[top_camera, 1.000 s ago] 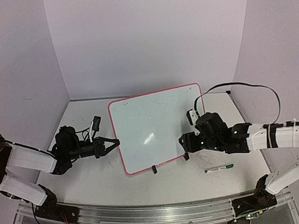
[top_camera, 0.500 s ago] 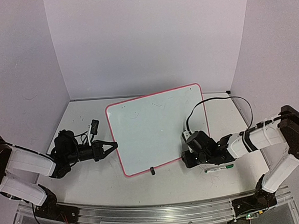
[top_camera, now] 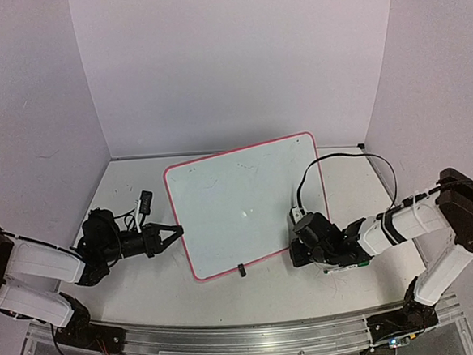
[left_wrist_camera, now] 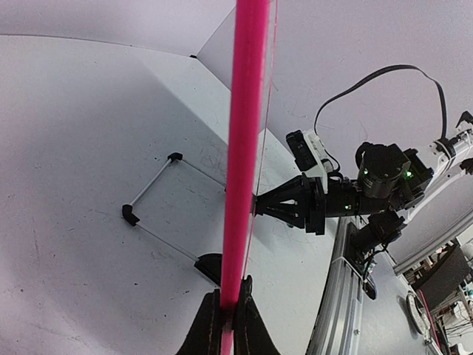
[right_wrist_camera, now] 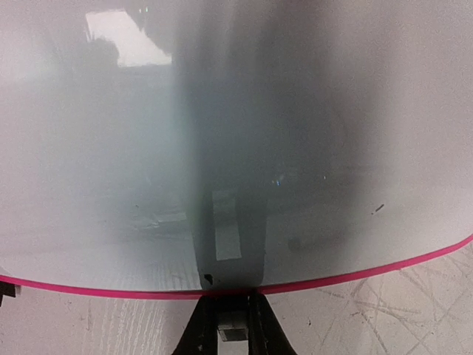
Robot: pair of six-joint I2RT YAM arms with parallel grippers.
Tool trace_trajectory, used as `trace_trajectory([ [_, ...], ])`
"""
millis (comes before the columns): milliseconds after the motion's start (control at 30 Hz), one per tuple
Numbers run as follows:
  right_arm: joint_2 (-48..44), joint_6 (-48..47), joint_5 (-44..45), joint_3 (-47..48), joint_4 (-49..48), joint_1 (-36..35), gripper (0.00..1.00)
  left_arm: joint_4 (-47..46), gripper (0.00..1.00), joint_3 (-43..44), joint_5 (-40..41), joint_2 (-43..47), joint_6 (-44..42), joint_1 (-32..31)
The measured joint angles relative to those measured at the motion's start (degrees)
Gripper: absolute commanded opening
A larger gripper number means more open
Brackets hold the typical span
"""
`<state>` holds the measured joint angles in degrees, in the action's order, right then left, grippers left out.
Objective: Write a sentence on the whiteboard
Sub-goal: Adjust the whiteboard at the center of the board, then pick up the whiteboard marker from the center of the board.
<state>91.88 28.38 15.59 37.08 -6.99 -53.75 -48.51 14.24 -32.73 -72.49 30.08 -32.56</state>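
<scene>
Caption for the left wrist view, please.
Left gripper clamped on the whiteboard rim, seen edge-on; right gripper at the adjacent near edge.

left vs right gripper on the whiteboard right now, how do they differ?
Left gripper is clamped on the whiteboard at its left rim; right gripper sits at its near edge, toward the right corner. Left gripper's fingers overlap the rim; right gripper's tips only reach it, so its grip is unclear. Shared: both point inward at the pink rim.

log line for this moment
left gripper shut on whiteboard rim | right gripper at near-right corner, grip unclear | marker on table | no green writing seen
</scene>
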Motion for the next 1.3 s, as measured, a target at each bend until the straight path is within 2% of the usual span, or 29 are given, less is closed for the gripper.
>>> trace_trajectory([
  [267,-0.9,0.0,0.7,-0.7,-0.5,0.0,0.00,0.0,0.00,-0.1,-0.1,-0.1,0.6,0.0],
  [367,-0.9,-0.1,1.0,-0.8,-0.7,0.0,0.00,-0.4,0.05,-0.1,-0.4,-0.9,1.1,0.1],
  [433,-0.9,-0.3,1.3,-1.0,-0.9,0.0,0.00,-0.8,0.14,0.2,-0.7,-1.7,1.5,0.1],
  [533,-0.9,-1.3,1.4,-1.6,-1.5,0.0,0.02,-1.0,0.39,0.6,-1.3,-2.3,2.6,0.1],
  [567,-0.9,-1.7,1.4,-2.1,-1.7,0.0,0.04,-1.0,0.44,0.7,-1.7,-2.3,2.8,0.2],
  [600,-1.0,-2.1,1.4,-2.5,-2.4,0.1,0.07,-0.9,0.49,0.7,-1.8,-2.3,3.3,0.2],
  [633,-1.0,-2.4,1.4,-2.7,-2.7,0.1,0.14,-0.8,0.53,0.7,-1.9,-2.1,3.7,0.2],
  [700,-1.1,-2.7,1.2,-2.8,-2.9,0.3,0.38,-0.4,0.60,0.7,-2.0,-1.1,4.7,0.2],
  [733,-1.1,-2.6,1.2,-2.8,-2.9,0.5,0.48,-0.3,0.62,0.7,-2.1,-0.2,4.8,0.2],
  [767,-1.1,-2.5,1.3,-2.9,-2.7,0.8,0.53,-0.1,0.65,0.7,-2.0,1.0,5.0,0.2],
  [900,-2.3,-2.3,1.7,-3.1,-0.6,1.8,0.60,2.9,0.83,0.8,-1.2,7.0,5.5,0.2],
  [1133,-7.8,0.3,2.7,0.8,9.2,0.0,0.71,13.2,0.99,1.1,4.5,13.3,4.6,0.2],
  [1233,-11.1,2.4,2.8,1.8,11.1,-0.8,0.81,20.4,0.99,2.0,8.7,16.1,5.1,0.2],
  [1300,-13.3,3.1,3.3,1.9,12.0,-0.8,0.96,24.9,0.99,2.9,11.7,18.4,6.0,0.2],
])
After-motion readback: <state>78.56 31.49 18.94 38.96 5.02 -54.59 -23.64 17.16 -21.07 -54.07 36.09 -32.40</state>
